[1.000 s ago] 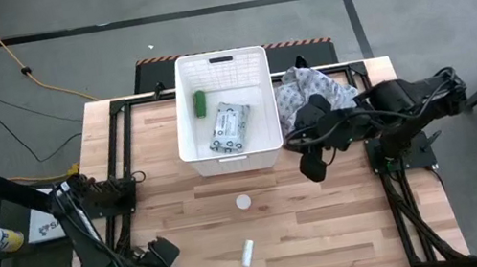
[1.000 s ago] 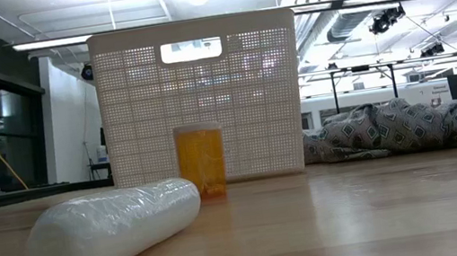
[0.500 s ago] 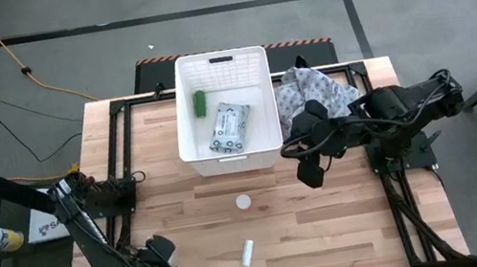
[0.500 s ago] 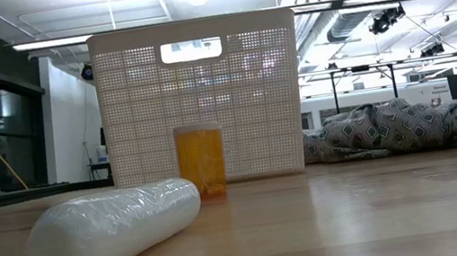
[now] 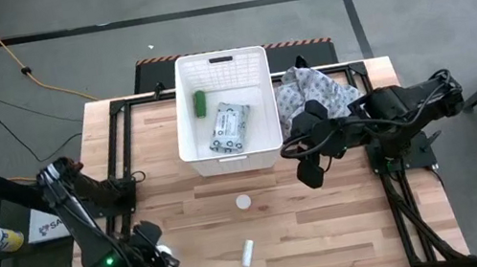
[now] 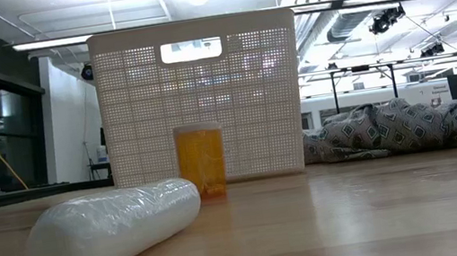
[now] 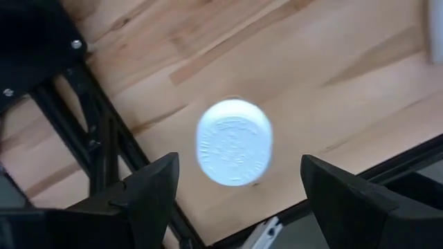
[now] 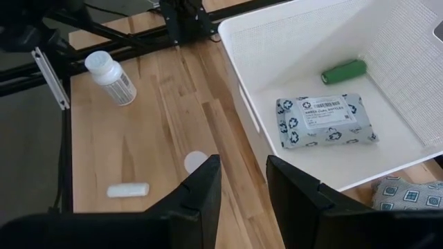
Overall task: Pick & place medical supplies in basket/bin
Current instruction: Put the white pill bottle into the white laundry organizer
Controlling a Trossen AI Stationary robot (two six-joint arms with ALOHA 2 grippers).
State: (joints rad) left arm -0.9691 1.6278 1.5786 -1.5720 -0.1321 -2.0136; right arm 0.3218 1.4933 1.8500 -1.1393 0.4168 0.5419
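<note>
Bottles come first: left of the bin (image 5: 233,159), at the table's near-left corner, the left gripper (image 7: 235,190) hangs with fingers wide apart over a white-capped bottle (image 7: 234,142), its body white; tube (image 5: 248,252) in front of the bin, wipes packet (image 8: 325,122) and green cylinder (image 8: 343,71) inside; right gripper (image 5: 310,168) right of it, fingers nearly together, empty, cloth (image 5: 309,92) behind

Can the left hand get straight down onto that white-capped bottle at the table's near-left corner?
Probably yes: the left hand hangs open right over the white bottle, fingers either side, nothing between; the table's black frame runs close beside it.
</note>
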